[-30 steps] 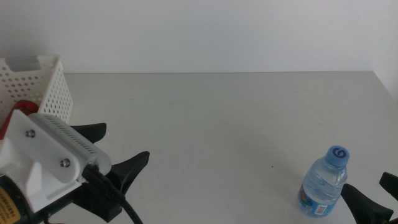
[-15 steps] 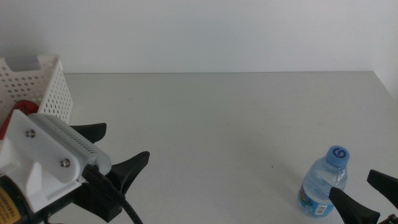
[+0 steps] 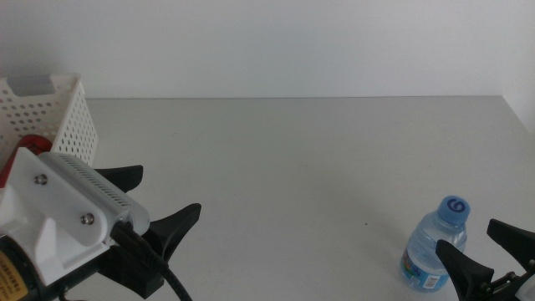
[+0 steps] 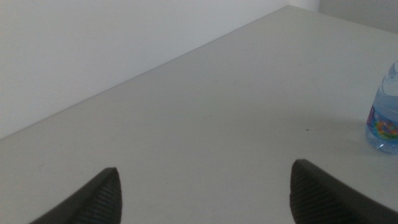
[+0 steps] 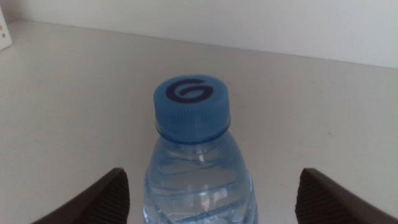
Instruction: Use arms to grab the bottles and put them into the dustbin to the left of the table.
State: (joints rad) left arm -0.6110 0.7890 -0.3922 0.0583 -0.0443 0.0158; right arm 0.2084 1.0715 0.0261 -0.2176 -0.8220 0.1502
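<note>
Lower right of the middle view: small water bottle (image 3: 435,249), standing upright on the pale grey table (image 3: 301,159), blue cap on top, colourful label band near the base. Right gripper (image 3: 487,253) at the bottom right corner, jaws spread wide, one dark prong overlapping the bottle's lower right side, the other further right near the frame edge; bottle beside the prongs in this view, contact not discernible. In the right wrist view, same bottle (image 5: 196,168) centred in the lower half of the frame, cap with a dark swirl mark facing up, the two dark fingertips (image 5: 93,198) far apart at the bottom left and bottom right corners, bottle between them with clear gaps on both sides, nothing gripped.

Lower left of the middle view: left gripper (image 3: 159,205), white boxy housing with two screws, black prongs splayed wide toward the right, nothing between them, hovering well above bare tabletop. In the left wrist view, the two prongs at the bottom corners, open table ahead, the bottle (image 4: 385,118) at the right edge of the frame, well apart.

Upper left of the middle view: white perforated dustbin (image 3: 65,125), partly cut by the frame edge, with a red object (image 3: 28,144) showing just inside or against its near side, mostly hidden behind the housing.
</note>
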